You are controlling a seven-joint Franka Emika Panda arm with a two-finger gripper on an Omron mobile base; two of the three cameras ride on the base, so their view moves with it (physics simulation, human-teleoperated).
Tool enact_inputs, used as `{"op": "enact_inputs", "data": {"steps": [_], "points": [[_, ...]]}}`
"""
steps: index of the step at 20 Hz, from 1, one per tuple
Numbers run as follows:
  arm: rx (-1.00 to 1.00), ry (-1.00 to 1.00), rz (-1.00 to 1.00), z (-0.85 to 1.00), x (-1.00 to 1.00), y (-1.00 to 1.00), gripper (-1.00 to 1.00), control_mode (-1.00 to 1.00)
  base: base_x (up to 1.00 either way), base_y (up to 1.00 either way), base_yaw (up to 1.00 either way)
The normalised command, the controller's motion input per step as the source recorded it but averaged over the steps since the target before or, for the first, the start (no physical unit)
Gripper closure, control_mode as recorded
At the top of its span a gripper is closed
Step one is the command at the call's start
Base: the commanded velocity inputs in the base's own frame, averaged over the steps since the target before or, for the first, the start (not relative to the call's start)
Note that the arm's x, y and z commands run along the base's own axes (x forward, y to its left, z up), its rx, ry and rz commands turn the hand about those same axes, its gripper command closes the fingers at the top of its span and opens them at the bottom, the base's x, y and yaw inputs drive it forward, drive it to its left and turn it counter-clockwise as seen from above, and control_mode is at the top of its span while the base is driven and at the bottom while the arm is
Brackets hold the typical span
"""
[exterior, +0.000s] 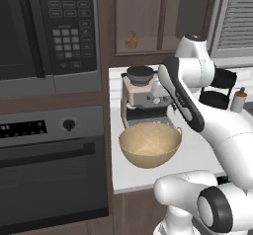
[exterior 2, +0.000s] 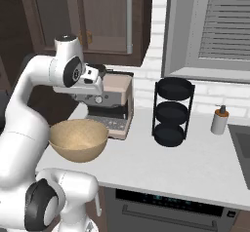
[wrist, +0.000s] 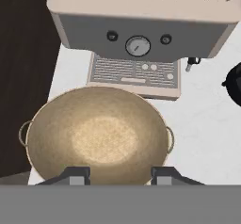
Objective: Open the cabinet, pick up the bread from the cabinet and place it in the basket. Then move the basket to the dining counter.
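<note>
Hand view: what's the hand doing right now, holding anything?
Hand: open, holding nothing, fingers apart above the empty tan woven bowl-shaped basket.

arm: folded, elbow high | hand: pointing down | fingers (wrist: 77, 175): parted, nothing between them

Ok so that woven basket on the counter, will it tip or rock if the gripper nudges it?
Probably it would rock: the basket has a rounded bottom. It looks light and empty, so a nudge may slide it. It sits near the counter edge, so push gently.
</note>
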Motion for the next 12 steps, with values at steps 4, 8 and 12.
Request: {"op": "enact_inputs", "data": {"steps": [4, 8, 12], "points": [[0.0, -0.07, 0.0, 0.0, -0.49, 0.0, -1.0, -1.0, 0.0, 0.0, 0.0], [-0.02, -0.26, 0.0, 0.38, -0.71, -0.06, -1.0, -1.0, 0.0, 0.0, 0.0], [0.0, -0.2, 0.0, 0.81, -0.35, -0.09, -1.0, -1.0, 0.0, 0.0, 0.0]]}}
